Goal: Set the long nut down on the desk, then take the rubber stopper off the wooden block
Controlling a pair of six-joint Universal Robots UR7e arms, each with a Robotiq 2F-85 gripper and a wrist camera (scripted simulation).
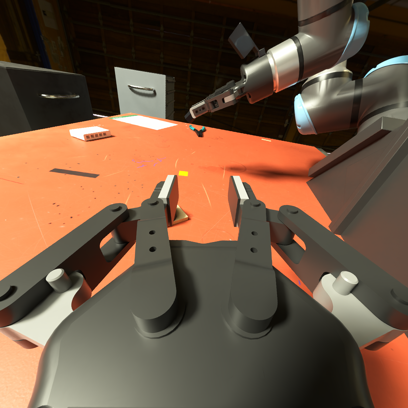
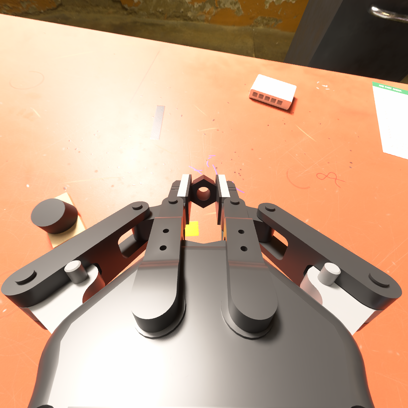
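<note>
1. The left gripper (image 1: 202, 199) is low over the surface, its jaws spread wide with nothing between its pads (image 1: 173, 194).
2. The right gripper (image 2: 203, 191) is held above the surface, its jaws drawn in, pads (image 2: 184, 185) pressed on either side of a dark hex piece.
3. From the left wrist view, the right arm (image 1: 287, 64) reaches in from the far right, its wrist angled down to the left.
</note>
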